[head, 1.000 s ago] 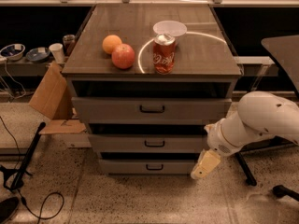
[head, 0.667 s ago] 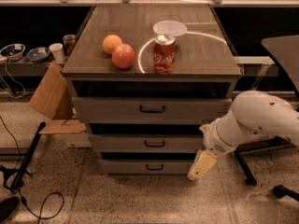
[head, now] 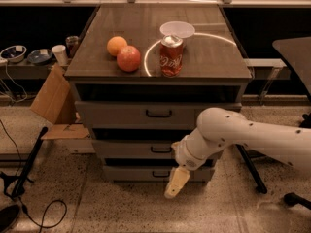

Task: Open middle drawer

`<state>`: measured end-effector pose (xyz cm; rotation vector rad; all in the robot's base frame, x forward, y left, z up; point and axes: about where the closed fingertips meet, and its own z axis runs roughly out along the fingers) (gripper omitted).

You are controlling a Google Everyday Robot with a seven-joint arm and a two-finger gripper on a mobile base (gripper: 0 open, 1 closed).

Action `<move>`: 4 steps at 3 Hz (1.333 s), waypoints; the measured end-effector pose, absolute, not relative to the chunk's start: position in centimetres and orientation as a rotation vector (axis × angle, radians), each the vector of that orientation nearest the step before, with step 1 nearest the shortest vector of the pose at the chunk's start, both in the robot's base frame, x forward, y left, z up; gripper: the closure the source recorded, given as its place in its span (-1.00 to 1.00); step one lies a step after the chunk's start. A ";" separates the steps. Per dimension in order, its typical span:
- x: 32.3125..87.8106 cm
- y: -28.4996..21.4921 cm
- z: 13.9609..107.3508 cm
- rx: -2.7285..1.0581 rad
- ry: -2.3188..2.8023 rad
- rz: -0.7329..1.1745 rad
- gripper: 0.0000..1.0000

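In the middle row of the cabinet [head: 228, 57], the middle drawer [head: 126, 149] sat shut, its handle [head: 161, 150] untouched. Just right and lower, the gripper [head: 176, 182] hung before the bottom drawer [head: 126, 173]; spread or closed, I could not tell. So low, it risked hooking the wrong handle instead of the one above.

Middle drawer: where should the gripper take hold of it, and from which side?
Take the small black bar handle at the centre of the middle drawer; its flat front offers nothing else. The bar lies level, so probably come straight in from the front, jaws above and below it. The gripper hangs below the handle, toward the view's right, before the bottom drawer.
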<state>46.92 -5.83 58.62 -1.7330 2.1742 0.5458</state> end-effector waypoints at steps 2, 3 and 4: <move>47.3 1.4 52.3 -1.827 2.078 0.639 -1.00; 48.7 2.9 49.8 -1.810 2.096 0.637 -1.00; 50.5 3.3 47.9 -1.783 2.136 0.615 -1.00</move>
